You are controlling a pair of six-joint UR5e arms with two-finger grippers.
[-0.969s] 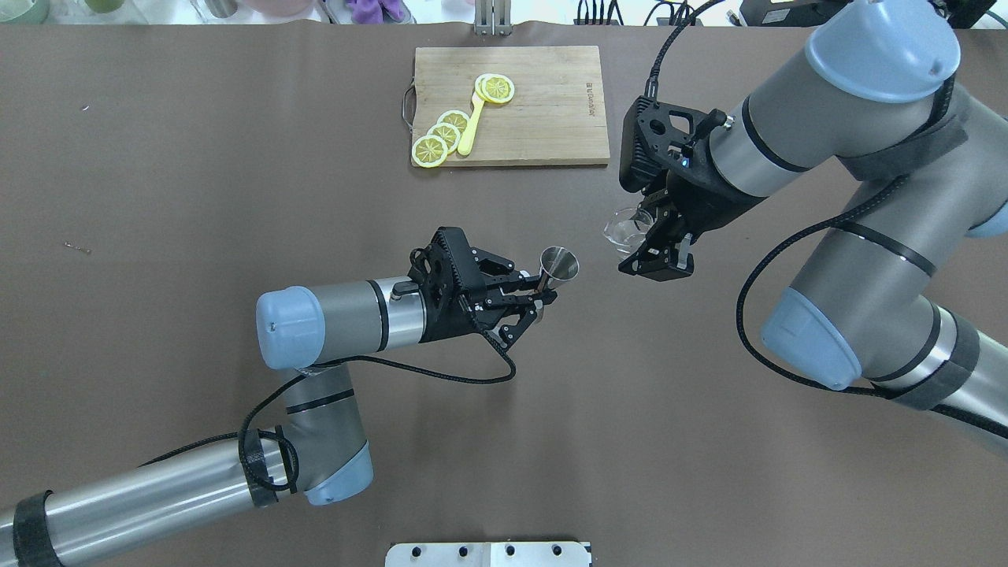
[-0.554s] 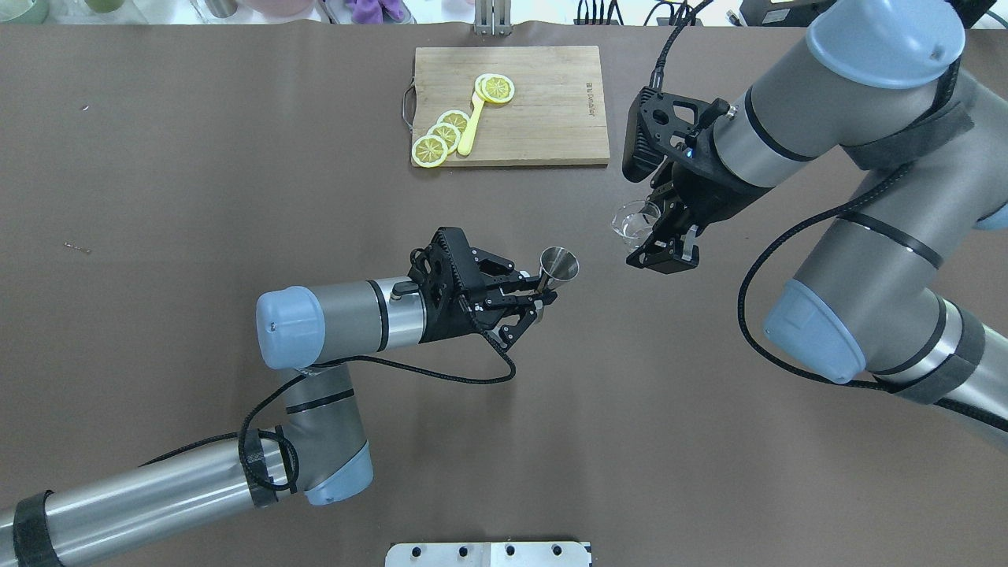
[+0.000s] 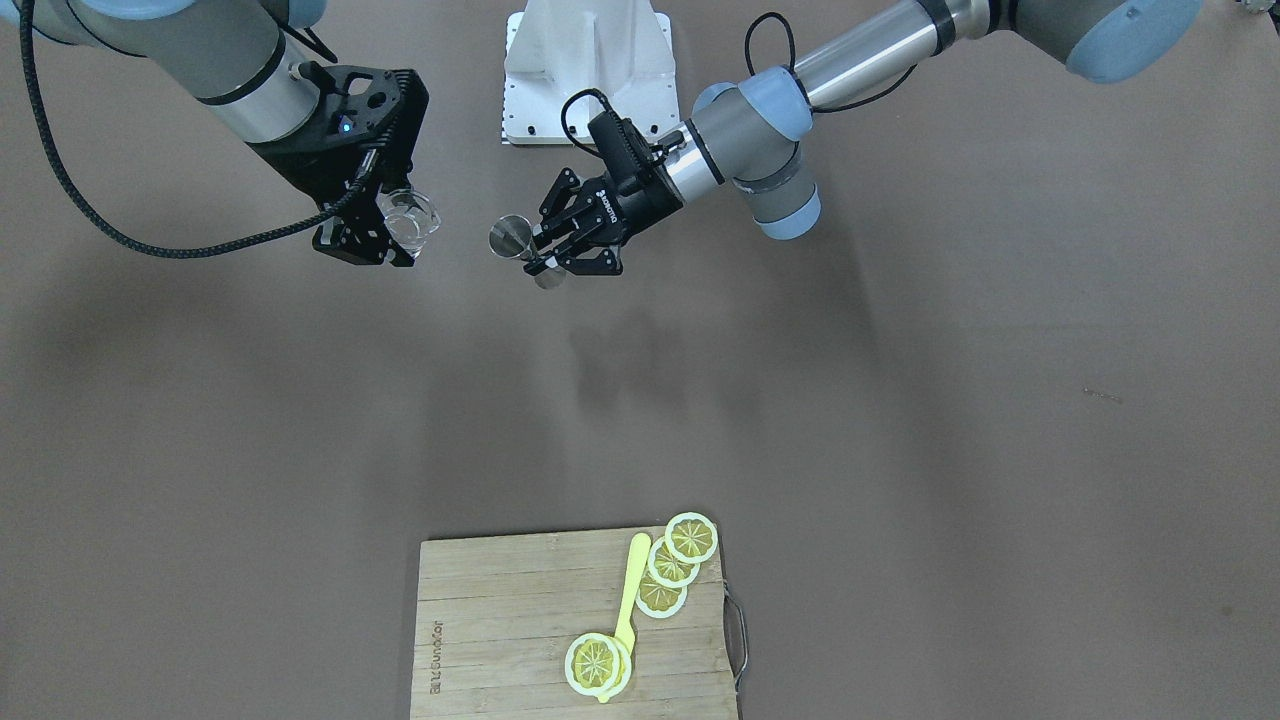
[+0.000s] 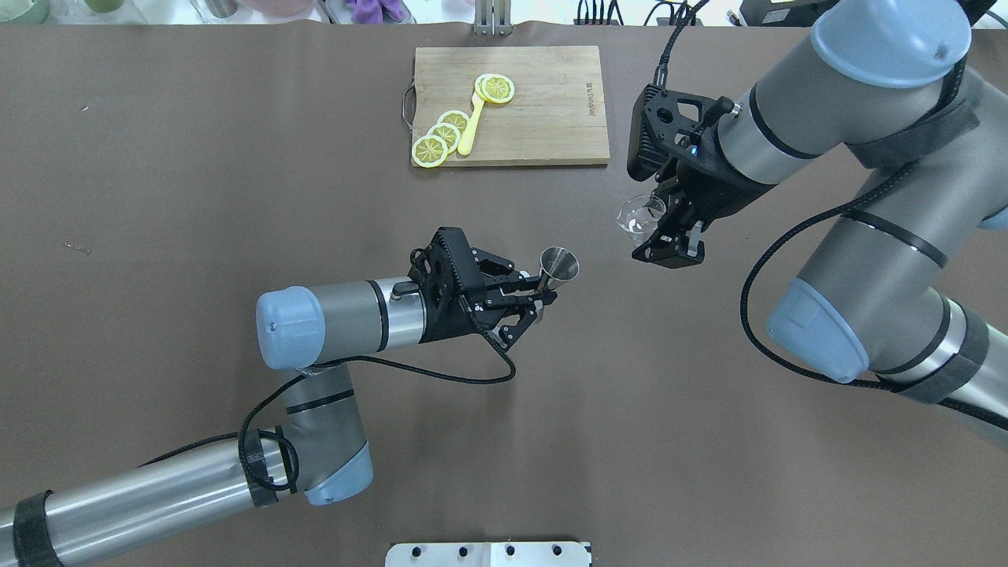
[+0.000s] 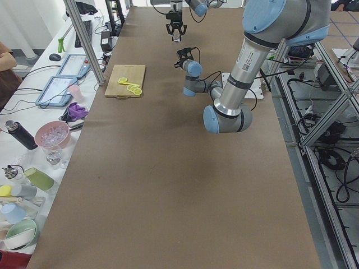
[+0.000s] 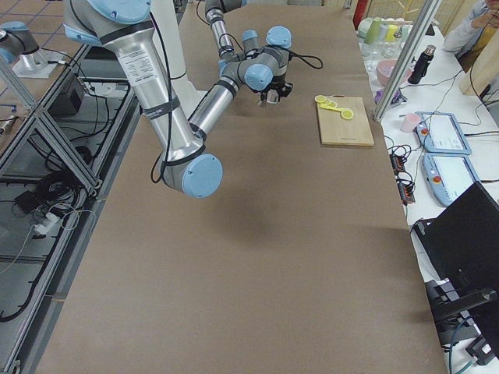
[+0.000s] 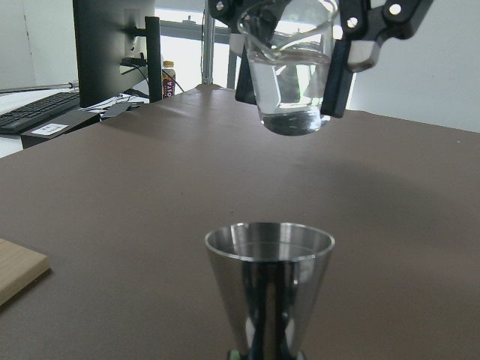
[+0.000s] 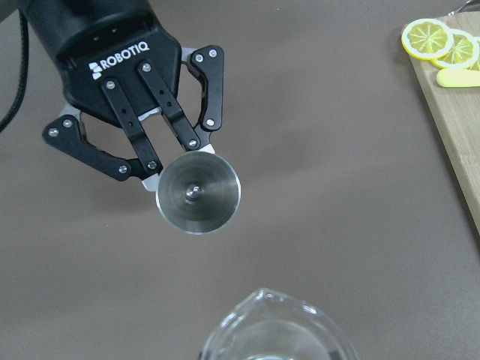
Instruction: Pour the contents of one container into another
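Our left gripper [image 4: 542,296] is clamped on the waist of the steel jigger [image 4: 558,264], which we hold upright above mid-table. At its 2 o'clock, apart and higher, sits the glass beaker [image 4: 636,214] of clear liquid, with our right gripper [image 4: 655,226] closed around its wall. The cutting board [image 4: 551,118] lies at the table's 12 o'clock.

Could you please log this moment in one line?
left gripper: shut on jigger | right gripper: shut on beaker | containers: apart
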